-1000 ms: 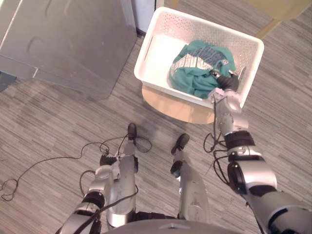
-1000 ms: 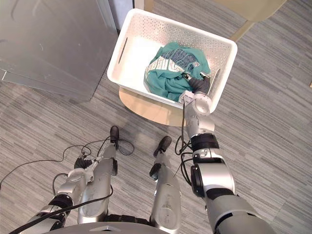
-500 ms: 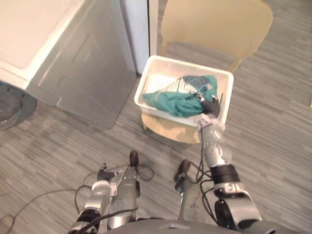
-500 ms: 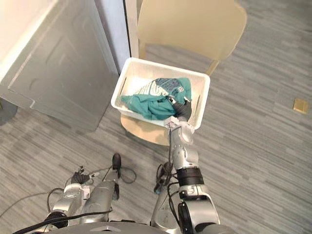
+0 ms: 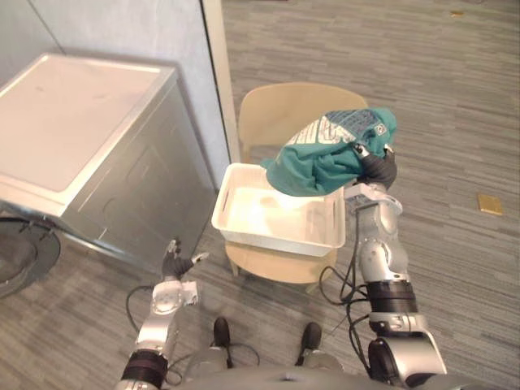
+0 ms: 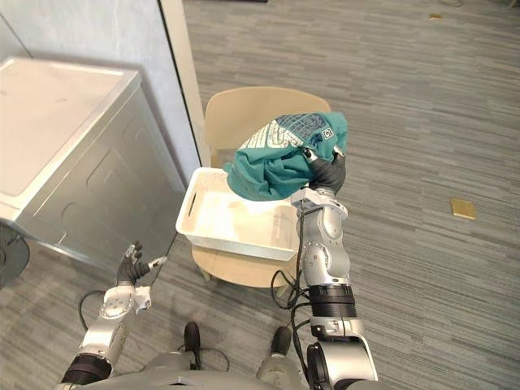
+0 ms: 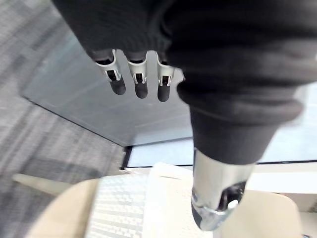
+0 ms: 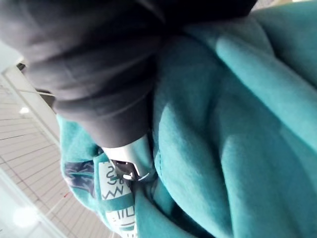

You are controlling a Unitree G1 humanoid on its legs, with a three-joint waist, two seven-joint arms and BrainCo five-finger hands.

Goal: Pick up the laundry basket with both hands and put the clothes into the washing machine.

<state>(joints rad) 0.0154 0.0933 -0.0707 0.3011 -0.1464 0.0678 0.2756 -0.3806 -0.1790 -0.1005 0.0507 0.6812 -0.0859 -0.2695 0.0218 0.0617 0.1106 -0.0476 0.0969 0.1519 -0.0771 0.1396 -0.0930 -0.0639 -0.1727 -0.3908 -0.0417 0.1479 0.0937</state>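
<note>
A teal garment (image 5: 325,154) hangs bunched in the air above the white laundry basket (image 5: 276,241). My right hand (image 5: 375,168) is shut on the garment; in the right wrist view its thumb (image 8: 130,158) presses into the teal cloth (image 8: 237,148). The basket stands on the seat of a beige chair (image 5: 276,118), and its bottom looks bare. To the left is the silver washing machine (image 5: 89,138) with a white top. My left hand (image 5: 175,264) hovers low by the machine's front corner with straight fingers (image 7: 141,82), holding nothing.
A round dark-rimmed door (image 5: 20,256) shows at the machine's lower left. Behind the machine runs a pale wall panel (image 5: 138,32). A small tan square (image 5: 490,203) lies on the grey striped floor at the right.
The whole picture has shifted, so the camera rose and tilted. My right hand has lifted the teal garment out of the basket. My left hand has come up beside the machine.
</note>
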